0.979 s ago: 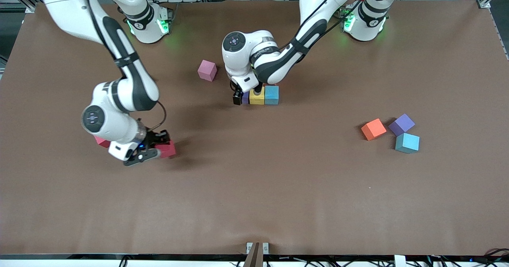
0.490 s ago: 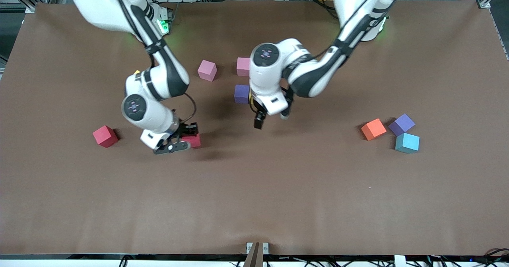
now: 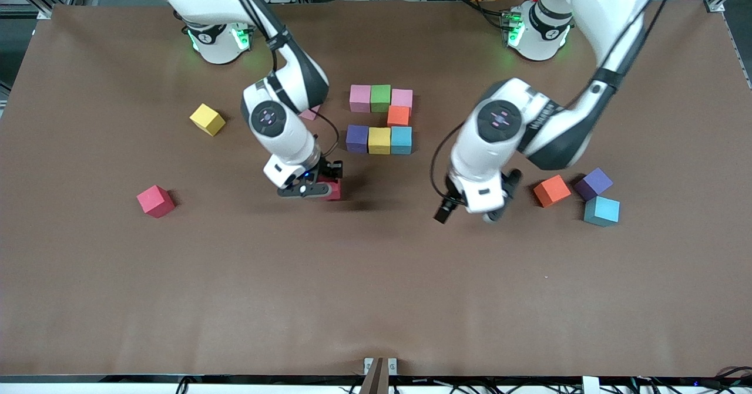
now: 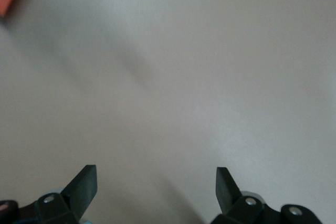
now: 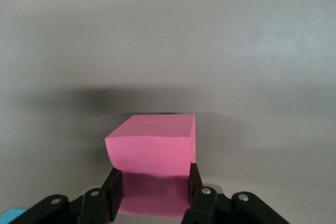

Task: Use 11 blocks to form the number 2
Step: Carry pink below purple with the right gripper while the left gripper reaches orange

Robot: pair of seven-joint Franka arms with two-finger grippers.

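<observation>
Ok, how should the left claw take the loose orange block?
From above, open left claw turned to the skew of the loose orange block. Pinch its flat sides nearest and farthest from the camera; the purple block crowds another side.

I count fourteen blocks in all.

Pink: three. I see a first pink block (image 3: 360, 98), a second pink block (image 3: 402, 97), and a third pink block (image 3: 311, 113) that peeks out from under an arm.

Red: two, a first red block (image 3: 155, 201) and a second red block (image 3: 335, 192).

Orange: two, a first orange block (image 3: 398, 115) and a second orange block (image 3: 551, 190).

Purple: two, a first purple block (image 3: 356, 138) and a second purple block (image 3: 593, 183).

Yellow: two, a first yellow block (image 3: 379, 140) and a second yellow block (image 3: 207, 119).

Light blue: two, a first light blue block (image 3: 402, 140) and a second light blue block (image 3: 601, 211).

Green: just one green block (image 3: 380, 98).
</observation>
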